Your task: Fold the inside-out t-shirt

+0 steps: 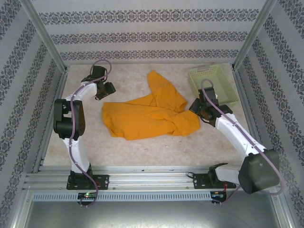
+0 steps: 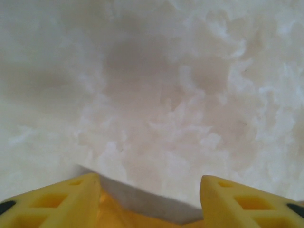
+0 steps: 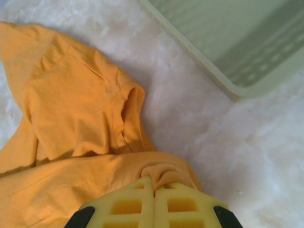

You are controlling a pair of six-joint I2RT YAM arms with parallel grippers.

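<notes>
We see the inside-out t-shirt (image 1: 142, 118) lying crumpled across the middle of the table (image 1: 190, 147), plain orange-yellow side up, with one part trailing towards the far side. At its right end the right gripper (image 1: 198, 108) has its fingers pressed together, pinching a small fold of the shirt's edge (image 3: 161, 172). Farther back on the left, just beyond the shirt's left end, the left gripper (image 1: 105, 90) has its fingers (image 2: 228, 199) spread over the bare tabletop. A pale green basket (image 1: 209, 71) stands in the far right corner.
</notes>
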